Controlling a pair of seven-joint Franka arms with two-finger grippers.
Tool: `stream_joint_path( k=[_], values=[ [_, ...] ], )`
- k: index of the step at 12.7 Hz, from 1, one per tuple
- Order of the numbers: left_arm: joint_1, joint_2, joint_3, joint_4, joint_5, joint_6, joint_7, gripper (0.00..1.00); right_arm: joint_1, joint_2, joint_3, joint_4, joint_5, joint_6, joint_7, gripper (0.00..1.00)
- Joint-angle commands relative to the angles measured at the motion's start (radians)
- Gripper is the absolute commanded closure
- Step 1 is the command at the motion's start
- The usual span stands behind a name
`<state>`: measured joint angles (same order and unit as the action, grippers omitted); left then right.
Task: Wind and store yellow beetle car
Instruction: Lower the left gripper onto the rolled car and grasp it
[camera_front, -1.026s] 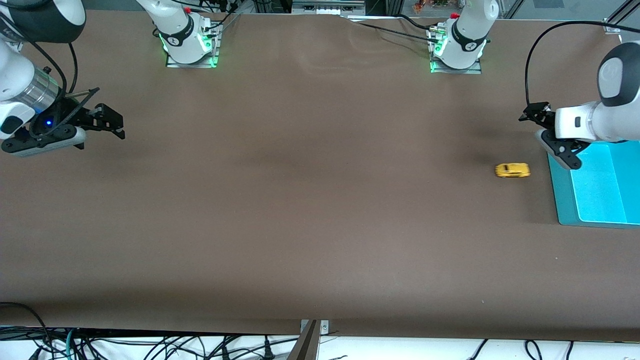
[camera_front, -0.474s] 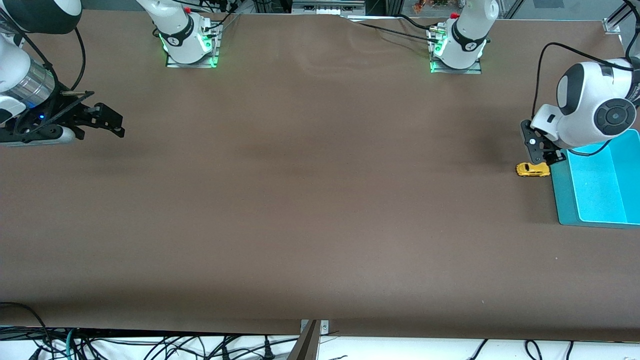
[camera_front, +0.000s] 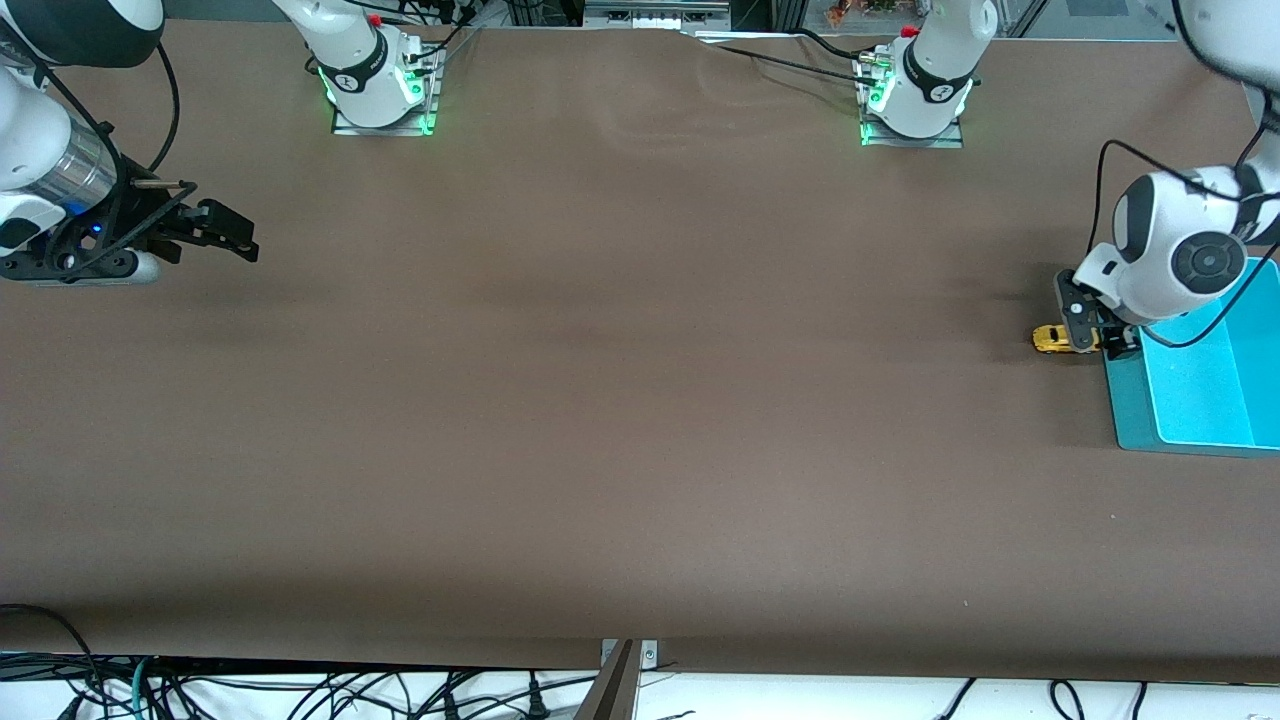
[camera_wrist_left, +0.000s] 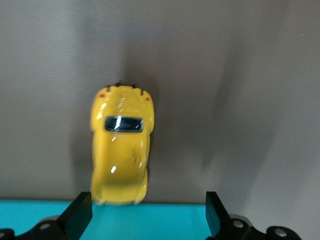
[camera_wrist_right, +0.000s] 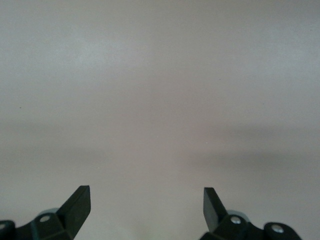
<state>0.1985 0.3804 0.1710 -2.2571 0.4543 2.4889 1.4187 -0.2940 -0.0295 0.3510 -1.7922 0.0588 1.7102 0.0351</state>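
Note:
The yellow beetle car stands on the brown table right beside the teal bin, at the left arm's end. My left gripper is low over the car's bin-side end, and one finger hides part of the car. In the left wrist view the car lies just ahead of the open left gripper, nearer one finger and not between the jaws, with the teal bin under them. My right gripper waits open over bare table at the right arm's end; the right wrist view shows nothing between the jaws of that gripper.
The two arm bases stand along the table edge farthest from the front camera. Bare brown table spreads between the two grippers. Cables hang below the nearest edge.
The car rolled toward the teal bin and stopped beside it. My left arm swung round and came down over the car. My right gripper shifted only slightly.

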Motion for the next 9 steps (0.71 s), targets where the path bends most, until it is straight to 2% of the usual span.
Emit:
stream_joint_path(
  k=[1,4,7,8,9],
  values=[
    [-0.028,0.002,-0.028,0.020,0.024,-0.005,0.025,0.00,0.006,0.031,-0.004,0.046,0.018,-0.014,0.003,0.00],
    [-0.027,0.047,-0.031,0.017,0.026,0.063,0.026,0.00,0.007,0.031,-0.003,0.050,0.016,-0.015,0.002,0.00],
    [-0.011,0.064,-0.024,0.016,0.024,0.068,0.025,0.00,0.009,0.031,-0.001,0.050,0.016,-0.014,0.003,0.00],
    [-0.008,0.063,-0.024,0.017,0.024,0.067,0.028,0.22,0.016,0.033,-0.001,0.051,0.016,-0.011,0.003,0.00],
    [-0.008,0.057,-0.024,0.022,0.024,0.059,0.032,0.62,0.021,0.036,-0.001,0.053,0.016,0.003,0.003,0.00]
  ],
)
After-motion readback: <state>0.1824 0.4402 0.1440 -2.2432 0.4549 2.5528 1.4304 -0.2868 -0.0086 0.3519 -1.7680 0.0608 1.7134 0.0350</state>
